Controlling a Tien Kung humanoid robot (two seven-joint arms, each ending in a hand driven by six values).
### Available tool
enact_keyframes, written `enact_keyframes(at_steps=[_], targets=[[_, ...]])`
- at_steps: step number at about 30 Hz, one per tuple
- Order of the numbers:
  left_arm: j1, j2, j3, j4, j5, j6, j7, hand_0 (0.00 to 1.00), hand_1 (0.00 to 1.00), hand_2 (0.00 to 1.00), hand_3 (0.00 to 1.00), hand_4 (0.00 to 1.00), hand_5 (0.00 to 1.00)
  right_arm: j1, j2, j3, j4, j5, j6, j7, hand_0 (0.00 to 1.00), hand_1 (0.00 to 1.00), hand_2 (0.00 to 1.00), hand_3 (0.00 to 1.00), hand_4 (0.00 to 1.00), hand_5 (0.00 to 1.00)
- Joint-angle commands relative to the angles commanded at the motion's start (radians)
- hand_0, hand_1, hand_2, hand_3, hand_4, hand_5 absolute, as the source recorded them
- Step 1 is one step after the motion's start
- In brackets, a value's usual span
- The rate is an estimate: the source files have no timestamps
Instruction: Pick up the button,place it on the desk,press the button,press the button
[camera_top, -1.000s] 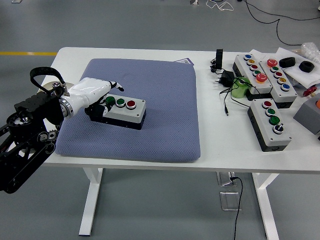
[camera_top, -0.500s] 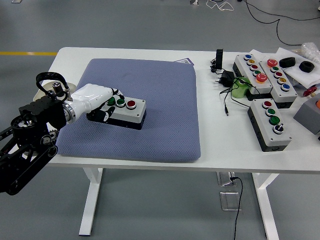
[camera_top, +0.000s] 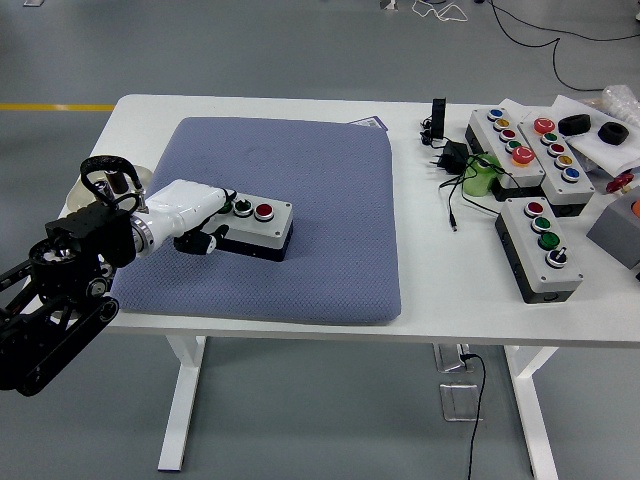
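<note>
A grey three-button box (camera_top: 262, 228) with a black base lies on the blue cushion pad (camera_top: 310, 160), left of the pad's middle. Its red button (camera_top: 264, 210) and middle green button (camera_top: 242, 208) show; the left button is hidden under my hand. My left hand (camera_top: 215, 225), white-shelled on a black arm, reaches in from the left and over the box's left end, with a fingertip at the middle green button. The box rests flat on the pad. My right arm is out of view.
The white table (camera_top: 440, 290) carries three more button boxes at the right (camera_top: 540, 248) (camera_top: 505, 140) (camera_top: 556, 152), with a black plug adapter and cables (camera_top: 452, 157) and a green object (camera_top: 481, 176). A round light object (camera_top: 82, 190) sits at the table's left edge behind my arm.
My left hand has moved down at the box, from just touching the left green button to covering it. The box has stayed in place.
</note>
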Motion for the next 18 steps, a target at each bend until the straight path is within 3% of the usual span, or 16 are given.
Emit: enact_keyframes(at_steps=[4,14,18], targets=[[-0.001,-0.002,-0.001,-0.006,0.0,0.017,-0.003,0.002,0.002,0.034,0.767,0.359,0.002,-0.001,-0.001,-0.005,0.0,0.006,-0.001,0.001,0.647,0.585,0.643,0.629,0.236,0.256],[-0.006,-0.016,-0.016,-0.058,-0.03,0.121,-0.027,0.002,0.002,0.034,0.772,0.358,0.002,0.0,-0.002,-0.007,0.0,0.002,0.001,0.002,0.646,0.585,0.642,0.63,0.236,0.256],[-0.012,-0.033,-0.011,-0.039,-0.042,0.124,-0.029,0.002,0.002,0.038,0.774,0.372,0.002,0.003,-0.002,-0.006,0.0,-0.003,0.002,0.001,0.646,0.585,0.642,0.629,0.235,0.256]])
